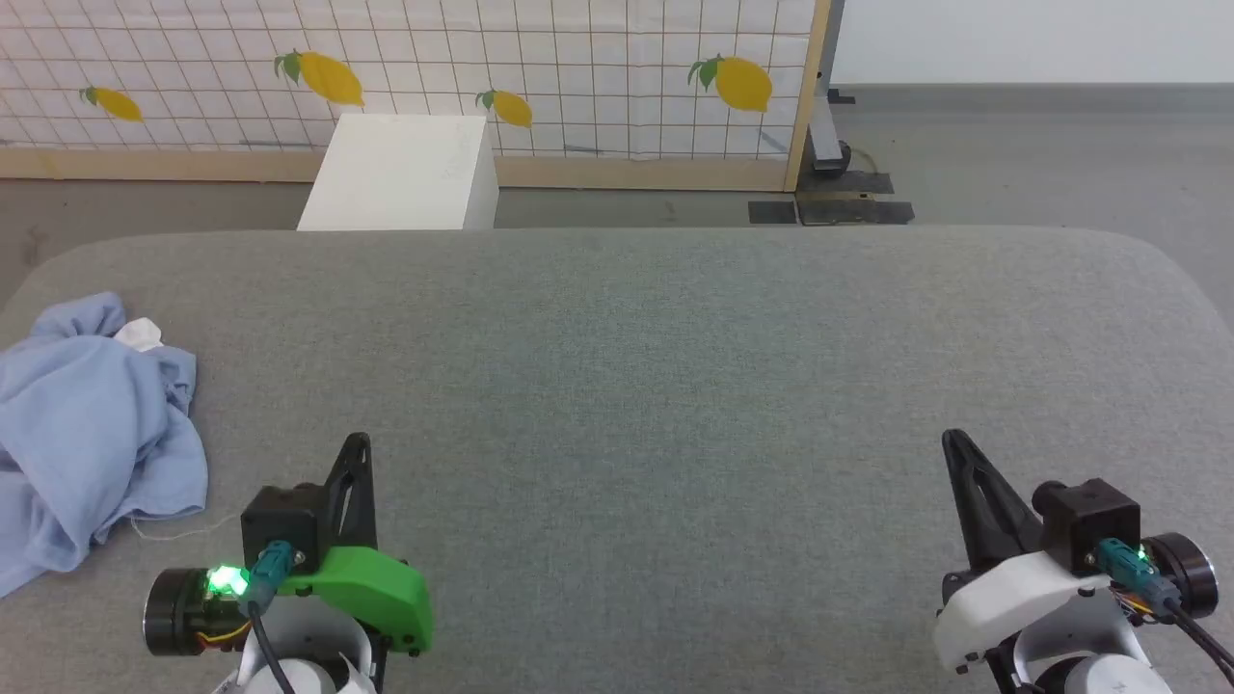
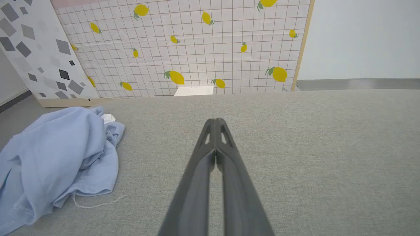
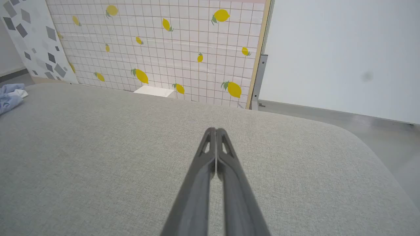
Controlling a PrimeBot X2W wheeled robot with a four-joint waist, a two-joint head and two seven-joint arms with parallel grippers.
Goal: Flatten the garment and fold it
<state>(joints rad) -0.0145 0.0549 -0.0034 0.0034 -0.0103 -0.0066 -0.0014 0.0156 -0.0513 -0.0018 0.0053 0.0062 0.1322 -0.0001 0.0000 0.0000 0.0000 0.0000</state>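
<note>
The light blue garment (image 1: pixel 87 434) lies crumpled in a heap at the left edge of the grey padded table (image 1: pixel 636 366), partly cut off by the head view's border. A white bit of fabric (image 1: pixel 141 333) pokes out at its far side. In the left wrist view the garment (image 2: pixel 55 160) sits left of my fingers, with a loose white thread (image 2: pixel 95 204) trailing from its hem. My left gripper (image 1: pixel 359 441) is shut and empty, to the right of the heap. My right gripper (image 1: pixel 952 439) is shut and empty over the table's right side. The garment (image 3: pixel 10 95) shows far left in the right wrist view.
Behind the table stands a white box (image 1: pixel 400 173) against a tiled panel with lemon prints (image 1: pixel 482 67). A wooden post (image 1: pixel 808 96) ends the panel, with a dark floor bracket (image 1: pixel 831 207) at its foot. The table's rounded right corner (image 3: pixel 367 154) drops to grey floor.
</note>
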